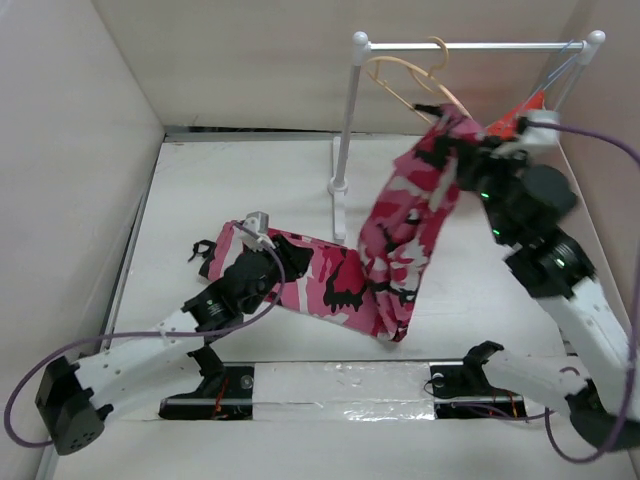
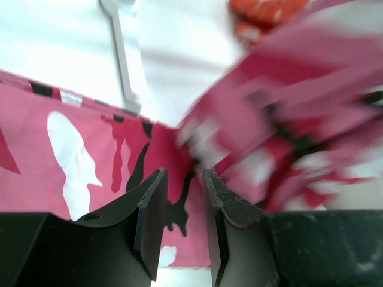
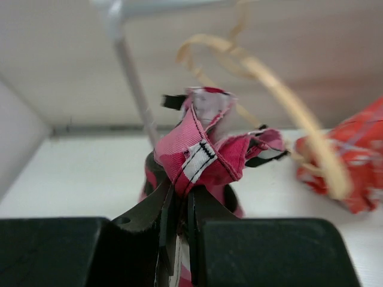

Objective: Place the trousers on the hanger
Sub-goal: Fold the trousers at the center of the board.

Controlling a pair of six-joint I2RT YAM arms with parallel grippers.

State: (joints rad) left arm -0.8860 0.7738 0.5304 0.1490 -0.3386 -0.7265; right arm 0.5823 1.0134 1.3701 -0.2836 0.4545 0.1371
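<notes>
On the left of the tabletop (image 1: 240, 175), the left hand (image 1: 268, 272) was held low over the flat part of the trousers (image 1: 330, 280). In the left wrist view, this hand (image 2: 184, 179) was seen released, its two fingers (image 2: 152, 209) parted by a narrow gap with nothing between them and the camouflage cloth (image 2: 90, 155) spread beneath. One end of the trousers lay on the tabletop, with a black strap end at its left edge. From a fold near the middle front, the rest was drawn up and to the right as a bunched band.

Behind the fold, the white rail (image 1: 460, 46) stood on its post, and its foot (image 2: 122, 66) was seen just past the cloth edge in the left wrist view. The hanger (image 1: 400, 75) was hooked over the rail and tilted, its lower end toward the raised cloth. Whether the two touched could not be told.

Further right, the right hand (image 1: 465, 150) was clenched on the upper end of the trousers. In the right wrist view, its fingers (image 3: 164, 203) were pressed on a crumpled, seamed wad of the cloth (image 3: 203, 155), with the blurred hanger (image 3: 287, 95) curving just behind and to the right. A red-orange cloth (image 1: 515, 118) hung by the rail's right end.
</notes>
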